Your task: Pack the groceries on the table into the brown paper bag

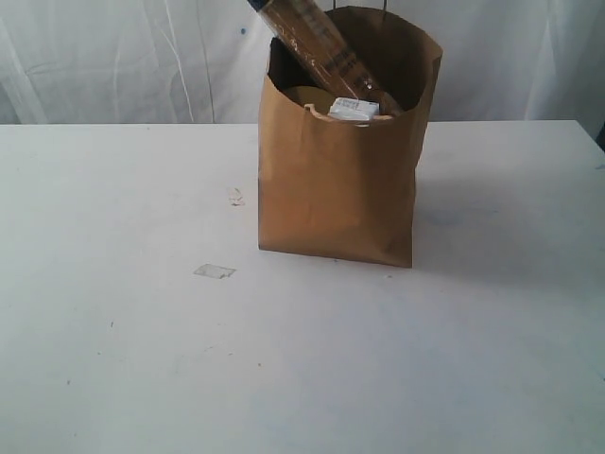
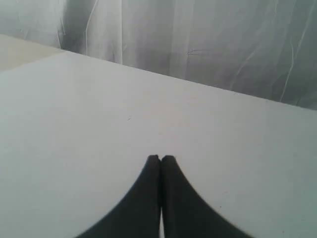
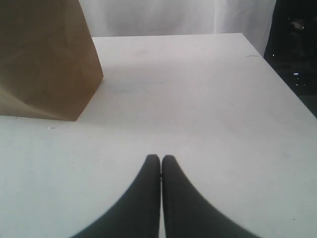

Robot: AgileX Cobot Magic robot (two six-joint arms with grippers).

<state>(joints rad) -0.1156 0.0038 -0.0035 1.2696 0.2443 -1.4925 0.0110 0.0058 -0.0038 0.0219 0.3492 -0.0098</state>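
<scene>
The brown paper bag stands upright on the white table, and its side also shows in the right wrist view. A long spaghetti packet leans out of the bag's mouth, and a small white carton shows at the rim. Other groceries are hidden inside or out of view. Neither arm appears in the exterior view. My left gripper is shut with nothing in it, over bare tabletop. My right gripper is shut and empty too, a short way from the bag.
A small scrap of clear tape and a few white crumbs lie on the table left of the bag. A white curtain hangs behind. The table's right edge borders a dark area.
</scene>
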